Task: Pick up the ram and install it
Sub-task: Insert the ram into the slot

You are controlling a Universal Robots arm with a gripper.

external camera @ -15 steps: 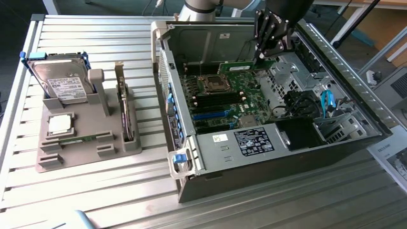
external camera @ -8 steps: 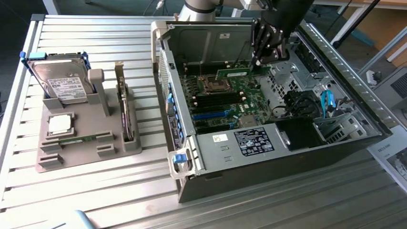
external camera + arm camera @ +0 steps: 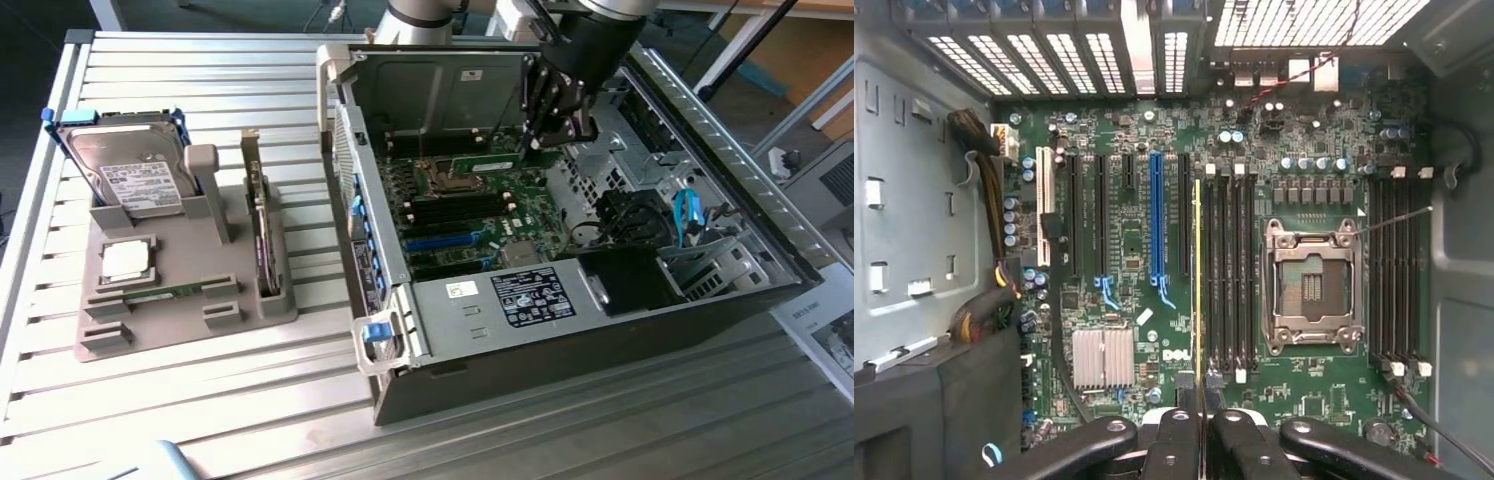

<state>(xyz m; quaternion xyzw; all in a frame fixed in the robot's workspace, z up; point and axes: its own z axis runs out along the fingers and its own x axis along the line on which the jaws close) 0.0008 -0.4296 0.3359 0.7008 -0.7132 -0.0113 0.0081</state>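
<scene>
Pick-up is judged done. The ram [image 3: 483, 160] is clamped edge-on between the nearly closed fingers of the gripper [image 3: 545, 138], at the fingertips, inside the open computer case [image 3: 400, 330]. Installing is left. The stick is held in line with the dark memory slots [image 3: 1229, 270] beside the processor socket [image 3: 1312, 285]. Seating cannot be confirmed.

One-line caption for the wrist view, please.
Fingers shut on the ram, held edge-on over the motherboard alongside the black memory slots, near the empty processor socket.
</scene>
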